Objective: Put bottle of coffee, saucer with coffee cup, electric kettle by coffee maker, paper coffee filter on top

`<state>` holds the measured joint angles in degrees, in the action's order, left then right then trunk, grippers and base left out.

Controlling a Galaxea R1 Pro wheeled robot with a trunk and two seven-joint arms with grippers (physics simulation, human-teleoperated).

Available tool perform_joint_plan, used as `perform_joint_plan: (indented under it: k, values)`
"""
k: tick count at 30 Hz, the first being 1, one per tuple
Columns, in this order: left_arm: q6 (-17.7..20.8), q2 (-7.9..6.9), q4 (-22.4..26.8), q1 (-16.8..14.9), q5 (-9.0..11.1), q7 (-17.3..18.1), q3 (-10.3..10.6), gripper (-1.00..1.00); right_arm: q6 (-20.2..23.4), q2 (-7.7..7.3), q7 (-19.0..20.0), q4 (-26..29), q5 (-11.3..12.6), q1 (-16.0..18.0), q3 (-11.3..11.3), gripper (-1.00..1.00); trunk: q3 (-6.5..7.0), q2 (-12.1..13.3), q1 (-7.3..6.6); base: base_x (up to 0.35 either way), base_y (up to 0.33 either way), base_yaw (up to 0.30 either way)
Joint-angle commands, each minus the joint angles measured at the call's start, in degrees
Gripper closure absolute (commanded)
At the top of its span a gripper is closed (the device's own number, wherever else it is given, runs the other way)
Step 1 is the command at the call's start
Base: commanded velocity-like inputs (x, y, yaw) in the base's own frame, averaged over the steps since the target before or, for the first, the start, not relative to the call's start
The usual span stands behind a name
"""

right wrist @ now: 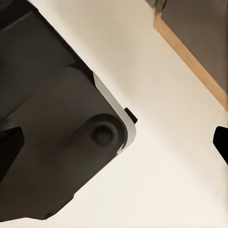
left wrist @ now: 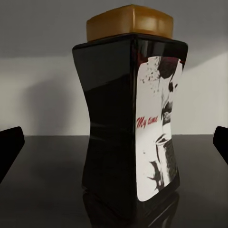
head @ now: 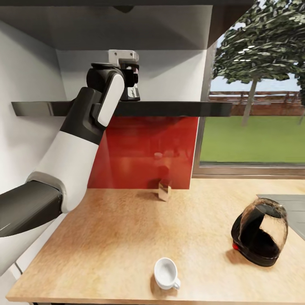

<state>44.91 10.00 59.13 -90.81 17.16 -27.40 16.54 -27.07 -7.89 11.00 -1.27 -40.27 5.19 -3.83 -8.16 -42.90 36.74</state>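
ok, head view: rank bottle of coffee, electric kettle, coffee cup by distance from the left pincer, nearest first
1. bottle of coffee, on the shelf, right at the left pincer.
2. electric kettle, on the counter, right side.
3. coffee cup, counter's front edge; close to the kettle's distance, order uncertain.

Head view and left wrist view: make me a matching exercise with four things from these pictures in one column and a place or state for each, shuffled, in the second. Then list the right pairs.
Things
1. bottle of coffee
2. coffee cup
3. electric kettle
4. left gripper

Places or states
A. on the kitchen countertop near its front edge, no saucer under it
B. raised to the dark shelf, fingers spread wide
C. upright on the shelf, between the open fingers, not gripped
D. on the countertop beside the sink

Pairs: 1-C, 2-A, 3-D, 4-B
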Motion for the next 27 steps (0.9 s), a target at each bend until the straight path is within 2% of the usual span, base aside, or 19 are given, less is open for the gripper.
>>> perform_joint_plan:
  k: [1, 11, 27]
  values:
    - [0.1, 0.0, 0.0, -0.1, 0.6, -0.5, 0.1, -1.0, -0.3, -0.02, 0.2, -0.1, 0.5, 0.1, -0.4, -1.0, -0.1, -0.1, 0.03, 0.081, 0.0, 0.0]
    - [0.1, 0.0, 0.0, -0.1, 0.6, -0.5, 0.1, -1.0, -0.3, -0.02, 0.2, -0.1, 0.5, 0.1, -0.4, -1.0, -0.1, -0.1, 0.03, 0.034, 0.0, 0.0]
    - [0.1, 0.0, 0.0, -0.1, 0.6, -0.5, 0.0, -1.0, -0.3, -0.02, 0.2, -0.1, 0.5, 0.1, -0.4, -1.0, -0.1, -0.1, 0.03, 0.111, 0.0, 0.0]
